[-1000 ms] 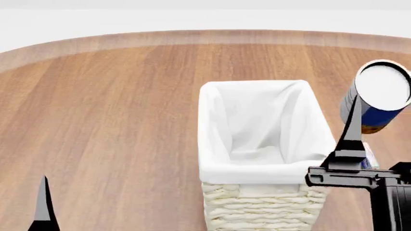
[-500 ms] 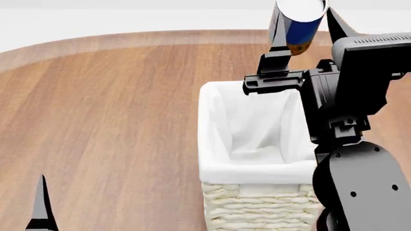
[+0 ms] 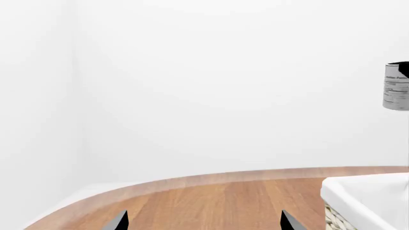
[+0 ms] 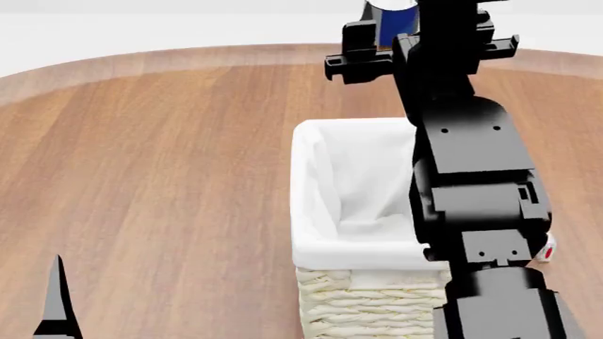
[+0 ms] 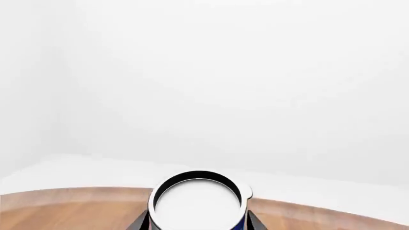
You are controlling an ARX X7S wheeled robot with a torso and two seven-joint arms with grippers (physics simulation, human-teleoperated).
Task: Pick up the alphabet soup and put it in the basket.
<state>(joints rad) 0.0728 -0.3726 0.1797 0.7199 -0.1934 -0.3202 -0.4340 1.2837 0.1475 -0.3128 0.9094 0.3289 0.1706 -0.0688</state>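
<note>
The wooden table (image 4: 169,155) fills most of the head view, its curved far edge running under a plain white wall (image 3: 223,86). On it stands the basket (image 4: 325,212), cream wicker below and white cloth lining folded over the rim; 1 corner of it also shows in the left wrist view (image 3: 364,196).

The right arm (image 4: 471,183) rises in front of the basket's right side and hides that part of the rim. At its upper end the right gripper (image 4: 396,32) sits near the top edge of the head view, beyond the basket's far rim and well above the table.

The alphabet soup (image 4: 391,25) is held in that gripper, lifted clear of the table. In the head view only a strip of its blue label shows between the black jaw parts. The right wrist view shows the can's round white top (image 5: 198,201) with 2 dark fingers (image 5: 142,221) pressed against its sides, so the gripper is pinching the can. From the left wrist view the can (image 3: 397,86) hangs in the air above the basket's corner, its side label of small print turned toward that camera.

The left gripper (image 3: 201,221) is low over the table, well apart from the basket, its 2 fingertips (image 3: 118,221) spread wide with nothing between them.
</note>
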